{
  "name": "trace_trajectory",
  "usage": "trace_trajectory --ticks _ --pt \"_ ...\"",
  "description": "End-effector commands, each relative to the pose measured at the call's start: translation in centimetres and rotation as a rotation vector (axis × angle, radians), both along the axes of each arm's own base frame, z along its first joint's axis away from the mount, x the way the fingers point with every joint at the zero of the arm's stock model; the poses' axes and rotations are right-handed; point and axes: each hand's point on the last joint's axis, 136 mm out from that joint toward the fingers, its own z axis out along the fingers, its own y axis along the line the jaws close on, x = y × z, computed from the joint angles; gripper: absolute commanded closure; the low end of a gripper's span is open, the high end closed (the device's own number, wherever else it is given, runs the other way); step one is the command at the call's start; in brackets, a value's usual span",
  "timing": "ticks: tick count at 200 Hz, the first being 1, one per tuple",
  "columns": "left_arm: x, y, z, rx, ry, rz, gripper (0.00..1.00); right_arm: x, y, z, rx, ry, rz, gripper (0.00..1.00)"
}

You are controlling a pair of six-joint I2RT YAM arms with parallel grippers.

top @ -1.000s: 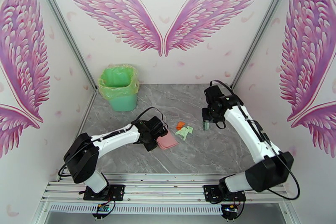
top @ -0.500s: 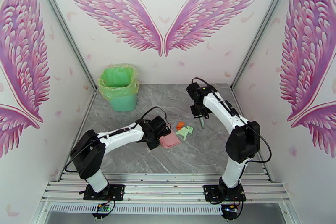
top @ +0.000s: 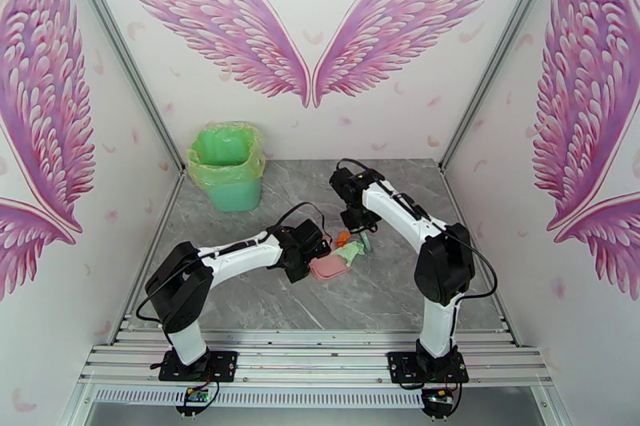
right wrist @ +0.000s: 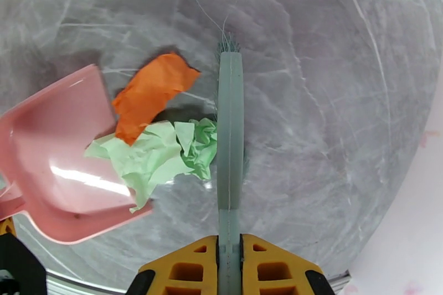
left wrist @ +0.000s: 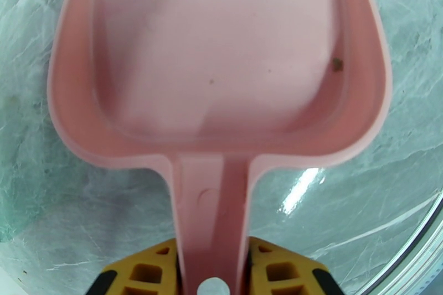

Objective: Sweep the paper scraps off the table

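Observation:
An orange paper scrap [right wrist: 152,94] and a crumpled mint-green one [right wrist: 160,158] lie together mid-table [top: 400,292], seen from above as orange [top: 342,238] and green [top: 352,252]. My right gripper [right wrist: 230,268] is shut on the handle of a teal brush [right wrist: 230,124], whose head presses against the right side of the green scrap. My left gripper [left wrist: 213,271] is shut on the handle of a pink dustpan [left wrist: 216,58]. The dustpan [right wrist: 55,152] lies flat to the scraps' left, and the green paper overlaps its lip. From above, the left gripper [top: 308,250] and right gripper [top: 356,221] flank the pile.
A green bin [top: 228,168] lined with a light green bag stands at the table's back left corner. Silver rails edge the table, with winged walls close on three sides. Both arms reach in toward the table's middle.
The right arm swung left with the brush, from the right side of the table to the scraps. The left arm pushed the dustpan slightly right until its lip met the green paper.

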Motion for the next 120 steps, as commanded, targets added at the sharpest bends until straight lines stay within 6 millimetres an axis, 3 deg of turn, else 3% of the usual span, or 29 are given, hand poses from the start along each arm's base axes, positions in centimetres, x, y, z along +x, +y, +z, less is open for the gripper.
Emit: trace_trajectory --ticks 1,36,72,96,120 --pt "0.4 -1.0 -0.1 -0.004 -0.001 -0.024 0.98 -1.2 2.7 -0.7 0.038 0.052 0.062 1.0" --pt "0.6 -1.4 -0.4 -0.014 0.002 -0.026 0.98 -3.0 4.7 -0.8 0.091 0.085 0.111 1.0" --pt "0.5 -1.4 -0.8 -0.015 0.002 -0.026 0.98 -4.4 6.6 2.0 0.254 0.06 0.122 1.0" --pt "0.6 -1.3 -1.1 -0.019 -0.002 -0.023 0.99 -5.1 6.5 3.9 0.293 0.037 0.122 1.0" --pt "0.7 -1.4 -1.0 -0.043 -0.009 -0.015 0.99 -5.8 5.1 5.3 0.262 0.009 0.11 1.0"
